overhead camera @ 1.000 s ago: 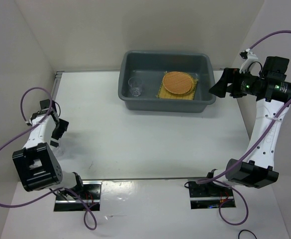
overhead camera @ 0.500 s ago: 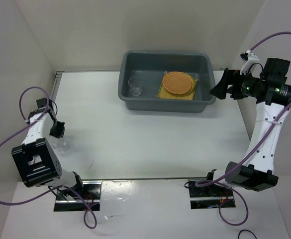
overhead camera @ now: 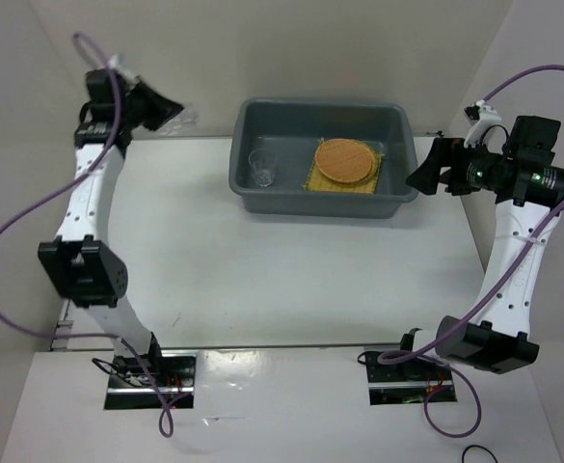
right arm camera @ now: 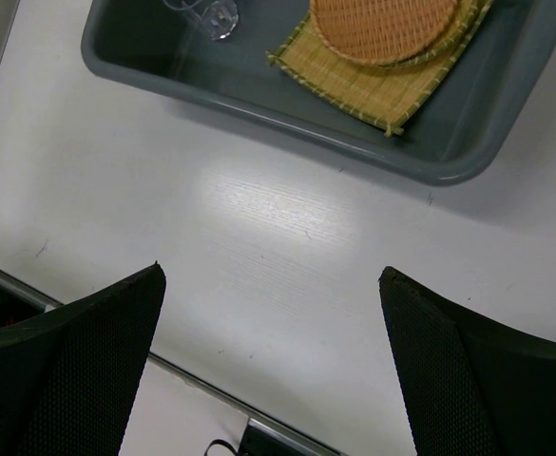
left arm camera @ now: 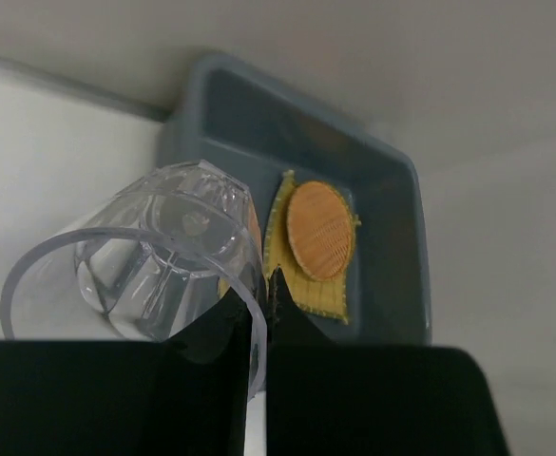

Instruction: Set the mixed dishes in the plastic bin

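Your left arm stretches up and far back, and your left gripper is pinched shut on a cup rim. Your right arm stands tall, right gripper wide open, pointing left.

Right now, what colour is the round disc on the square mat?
The disc is orange-brown, with a fine woven texture; it shows best in the right wrist view.

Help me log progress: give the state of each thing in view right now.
Left tool: shut on the held cup's rim, raised.
Held cup: clear, empty, tilted in the air, not yet in the bin.
Right tool: open, empty, beside the bin.
Plastic bin: upright, partly filled.
Square mat: flat on the bin floor.
Orange disc: flat on the square mat.
Second cup: upright in the bin, empty.
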